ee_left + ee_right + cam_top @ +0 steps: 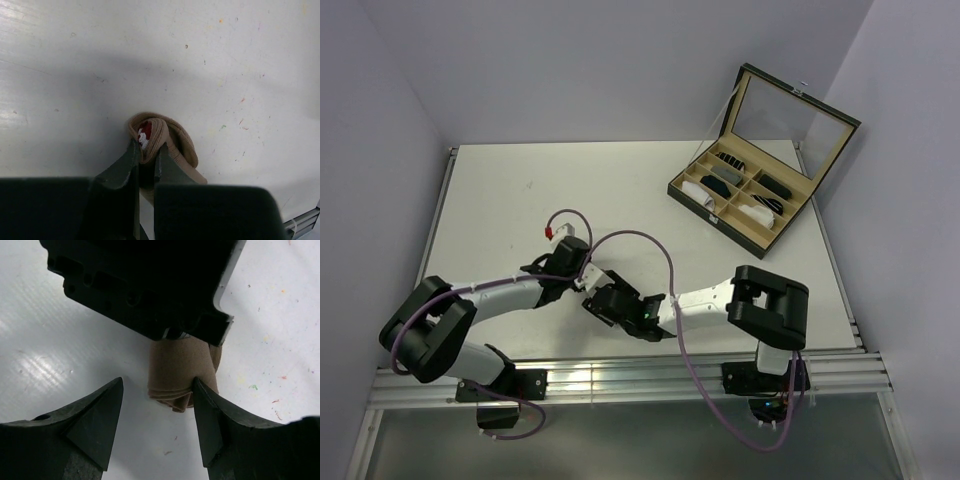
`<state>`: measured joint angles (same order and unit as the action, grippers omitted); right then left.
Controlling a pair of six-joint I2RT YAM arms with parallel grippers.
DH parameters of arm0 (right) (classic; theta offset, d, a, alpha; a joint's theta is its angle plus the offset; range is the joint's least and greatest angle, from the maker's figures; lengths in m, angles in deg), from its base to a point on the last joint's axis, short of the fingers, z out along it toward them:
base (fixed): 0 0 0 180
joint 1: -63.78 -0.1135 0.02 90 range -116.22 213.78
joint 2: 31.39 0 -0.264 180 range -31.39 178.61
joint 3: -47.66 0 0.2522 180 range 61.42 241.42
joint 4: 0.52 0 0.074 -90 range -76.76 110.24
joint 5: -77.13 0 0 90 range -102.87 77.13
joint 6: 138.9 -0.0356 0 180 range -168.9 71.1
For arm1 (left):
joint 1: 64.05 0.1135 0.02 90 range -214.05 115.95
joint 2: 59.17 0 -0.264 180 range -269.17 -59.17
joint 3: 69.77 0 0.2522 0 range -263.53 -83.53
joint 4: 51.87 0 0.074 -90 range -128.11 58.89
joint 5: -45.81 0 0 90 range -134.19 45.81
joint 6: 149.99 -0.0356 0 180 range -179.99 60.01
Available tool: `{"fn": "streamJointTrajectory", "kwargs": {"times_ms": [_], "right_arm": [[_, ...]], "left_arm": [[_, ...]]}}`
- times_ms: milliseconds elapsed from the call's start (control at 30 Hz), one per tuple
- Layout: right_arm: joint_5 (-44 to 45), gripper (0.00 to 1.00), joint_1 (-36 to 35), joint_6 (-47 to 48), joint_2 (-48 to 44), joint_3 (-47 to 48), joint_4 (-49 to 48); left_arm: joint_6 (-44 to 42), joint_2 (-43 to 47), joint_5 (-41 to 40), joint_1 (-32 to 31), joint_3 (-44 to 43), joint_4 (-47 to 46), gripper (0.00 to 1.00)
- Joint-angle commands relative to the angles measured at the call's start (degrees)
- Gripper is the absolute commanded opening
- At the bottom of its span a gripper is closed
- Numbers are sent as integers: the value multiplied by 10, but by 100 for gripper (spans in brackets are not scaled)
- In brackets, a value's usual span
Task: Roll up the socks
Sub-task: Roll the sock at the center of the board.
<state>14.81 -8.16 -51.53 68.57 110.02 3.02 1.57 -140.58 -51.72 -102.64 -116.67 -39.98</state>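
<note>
Tan-brown knit sock point(176, 145), wound into a soft roll, sits at the lower centre of the left wrist view.
Light, limp and springy, it will likely unroll if released, so grip across the whole roll. The left gripper point(146, 151) is clamped on a thin layer of its tan fabric. The right gripper point(157, 387) stands wide apart, 1 finger touching the roll's side on the white table point(225, 60).

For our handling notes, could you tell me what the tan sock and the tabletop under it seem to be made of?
The tan sock: soft, matte knit fabric, going by its ribbed, rolled folds. The tabletop: hard, smooth white sheet with a faint sheen and small specks; likely plastic or painted board, I cannot tell which.
</note>
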Motion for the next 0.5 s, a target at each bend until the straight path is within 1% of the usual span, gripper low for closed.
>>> {"fn": "streamJointTrajectory", "kwargs": {"times_ms": [0, 100, 133, 200, 233, 333, 367, 433, 467], "right_arm": [[42, 65, -1, 20, 30, 25, -21], [45, 56, 0, 20, 50, 28, -13], [44, 45, 0, 20, 56, 29, -8], [35, 28, 1, 14, 59, 32, 5], [30, 16, 4, 10, 59, 32, 8], [-10, 0, 15, -7, 44, 22, 20], [-24, 0, 22, -18, 31, 19, 23], [-81, 0, 34, -32, 16, 9, 35], [-122, 0, 47, -48, 5, 3, 39]], "left_arm": [[-32, -24, 23, -4, 1, 44, 0], [-37, -29, 31, -5, -2, 44, 0], [-38, -30, 32, -5, -3, 45, 0], [-42, -31, 39, -5, -3, 42, 0], [-43, -31, 41, -4, -3, 44, 0], [-46, -27, 41, -5, -5, 45, 1], [-46, -25, 38, -5, -4, 44, 2], [-43, -14, 30, -4, -2, 42, 10], [-39, -4, 23, -5, 4, 36, 21]]}}
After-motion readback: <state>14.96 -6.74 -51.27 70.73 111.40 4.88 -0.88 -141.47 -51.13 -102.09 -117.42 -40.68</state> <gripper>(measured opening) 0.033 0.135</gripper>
